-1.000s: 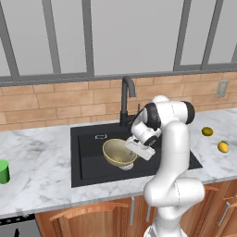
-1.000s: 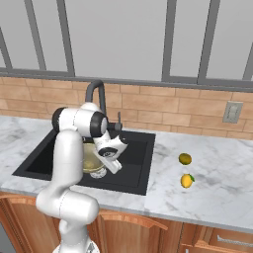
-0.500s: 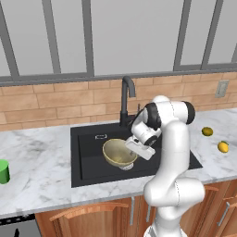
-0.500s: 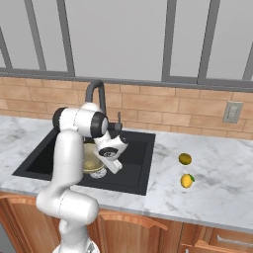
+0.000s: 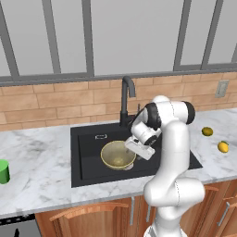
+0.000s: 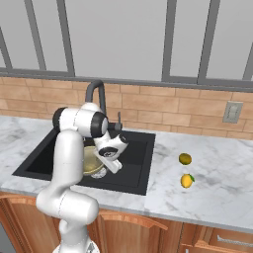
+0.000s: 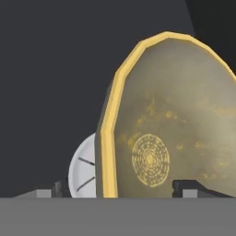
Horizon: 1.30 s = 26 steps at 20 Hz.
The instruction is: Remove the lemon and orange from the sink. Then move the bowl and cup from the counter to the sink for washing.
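Since a second ago little has shifted: your arm holds the same pose over the sink (image 5: 88, 139), and the bowl (image 5: 118, 155) sits in the basin as before. What has changed is the gripper (image 5: 133, 149): its fingers now stand spread wide at the bowl's rim instead of pinching it.

From the left base view, the bowl rests upright on the sink floor, slightly left of the basin's centre, below and in front of the faucet (image 5: 126, 99). The gripper hangs at the bowl's right rim. The cup (image 5: 3, 171) stands on the counter well left of the sink, at the picture's edge. The orange (image 5: 207, 131) and the lemon (image 5: 223, 147) lie on the counter right of the sink, the lemon nearer the front edge.

From the right base view, your arm covers much of the bowl (image 6: 91, 160); only its tan side peeks out inside the sink (image 6: 136, 168), just beside the gripper (image 6: 106, 163). The orange (image 6: 185, 158) and lemon (image 6: 186, 181) sit apart from each other on the marble, right of the sink.

In the hand view, the bowl (image 7: 175, 120) looms close with its yellow rim running between the two finger tips, one dark tip (image 7: 57, 188) on each side and neither pressing it. The silver drain (image 7: 83, 168) shows behind the rim on the black sink floor (image 7: 50, 69).
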Tool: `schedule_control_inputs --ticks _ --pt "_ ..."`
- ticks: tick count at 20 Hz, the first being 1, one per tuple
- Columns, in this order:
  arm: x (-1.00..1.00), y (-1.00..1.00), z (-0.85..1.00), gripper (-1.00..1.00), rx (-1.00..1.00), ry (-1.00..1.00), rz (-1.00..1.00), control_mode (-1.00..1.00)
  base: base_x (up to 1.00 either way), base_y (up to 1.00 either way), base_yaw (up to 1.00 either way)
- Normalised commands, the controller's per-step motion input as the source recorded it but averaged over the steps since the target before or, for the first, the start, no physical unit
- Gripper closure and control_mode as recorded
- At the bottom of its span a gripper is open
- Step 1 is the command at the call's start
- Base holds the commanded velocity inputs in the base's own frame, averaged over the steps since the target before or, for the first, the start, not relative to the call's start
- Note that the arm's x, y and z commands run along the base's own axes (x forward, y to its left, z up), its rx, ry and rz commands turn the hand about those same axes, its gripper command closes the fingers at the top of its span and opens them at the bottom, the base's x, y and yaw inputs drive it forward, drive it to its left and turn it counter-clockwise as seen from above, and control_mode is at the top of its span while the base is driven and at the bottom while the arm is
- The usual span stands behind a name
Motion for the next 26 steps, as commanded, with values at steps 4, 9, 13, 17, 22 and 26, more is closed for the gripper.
schedule_control_inputs --ticks 4,9,13,17,22,26 --pt "-0.01 0.00 0.02 -1.00 0.00 0.00 0.04 -1.00 0.00 0.00 0.00" --pt "-0.04 -0.05 0.07 -1.00 0.00 0.00 0.05 -1.00 0.00 0.00 0.00" --pt "-0.11 -0.12 0.17 -1.00 0.00 0.00 0.07 -1.00 0.00 0.00 0.00" --pt "-0.14 -0.12 0.22 -1.00 0.00 0.00 0.06 -1.00 0.00 0.00 0.00" --pt "-0.20 -0.13 0.24 -1.00 0.00 -0.06 0.05 -1.00 0.00 0.00 0.00" --pt "-0.24 -0.09 0.24 -1.00 0.00 -0.10 0.03 -1.00 0.00 0.00 0.00"
